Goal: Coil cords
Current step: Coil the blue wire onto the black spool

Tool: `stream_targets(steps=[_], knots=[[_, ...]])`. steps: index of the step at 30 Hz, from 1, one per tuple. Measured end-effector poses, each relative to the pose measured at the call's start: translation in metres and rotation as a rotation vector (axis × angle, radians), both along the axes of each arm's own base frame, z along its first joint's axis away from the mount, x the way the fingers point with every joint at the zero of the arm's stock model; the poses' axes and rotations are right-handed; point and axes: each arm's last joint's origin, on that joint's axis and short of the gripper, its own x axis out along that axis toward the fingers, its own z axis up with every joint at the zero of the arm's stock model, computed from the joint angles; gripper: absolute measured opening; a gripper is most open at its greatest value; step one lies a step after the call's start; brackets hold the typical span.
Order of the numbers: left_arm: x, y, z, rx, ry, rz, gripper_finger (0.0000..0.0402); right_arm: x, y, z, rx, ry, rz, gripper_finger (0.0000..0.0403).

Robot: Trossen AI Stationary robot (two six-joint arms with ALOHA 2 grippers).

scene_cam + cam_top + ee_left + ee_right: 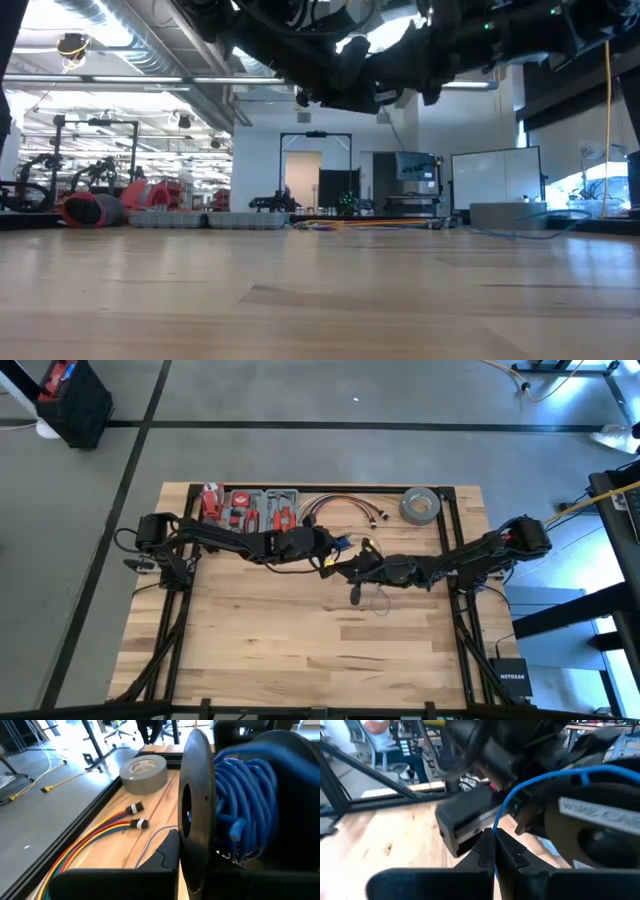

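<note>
A black spool (196,805) wound with thin blue wire (245,810) hangs above the table's middle, at my left gripper (328,552), which is shut on it. A strand of the wire (535,782) arcs from the spool to my right gripper (495,851), which is shut on it just right of the left gripper (465,825). In the high view the right gripper (357,572) stands close to the left one. A loose run of the wire (150,840) lies on the table by the plug ends. My left gripper has the spool by its round black flange (186,845); one finger (167,852) shows beside the flange and the flange hides the other. The spool is lifted clear of the table, its flange on edge. My right gripper pinches a single strand of the blue wire (496,827) between its fingertips (512,855), coming nearly level from the table's right. Above the tips the strand rises and curves over to the spool (600,830), clear of the table.
A grey tape roll (421,506) and a bundle of red, yellow and white cables (340,508) lie at the far edge. A tray of red tools (250,510) sits at the far left. A thin dark loop (378,600) lies near the right gripper.
</note>
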Motion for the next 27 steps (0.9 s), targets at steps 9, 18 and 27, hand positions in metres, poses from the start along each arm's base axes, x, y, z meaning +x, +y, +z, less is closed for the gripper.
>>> stream_targets(steps=[9,18,27], knots=[[-0.015,-0.020,0.030,0.040,-0.023,-0.069,0.0000,-0.002,-0.005,-0.015,-0.101,0.165,-0.149,0.0002],[-0.028,-0.034,0.032,0.067,0.099,-0.119,0.0000,-0.007,-0.007,-0.017,-0.202,0.248,-0.242,0.0005],[-0.032,-0.031,0.033,0.064,0.126,-0.116,0.0000,-0.006,-0.007,-0.016,-0.169,0.230,-0.201,0.0020]])
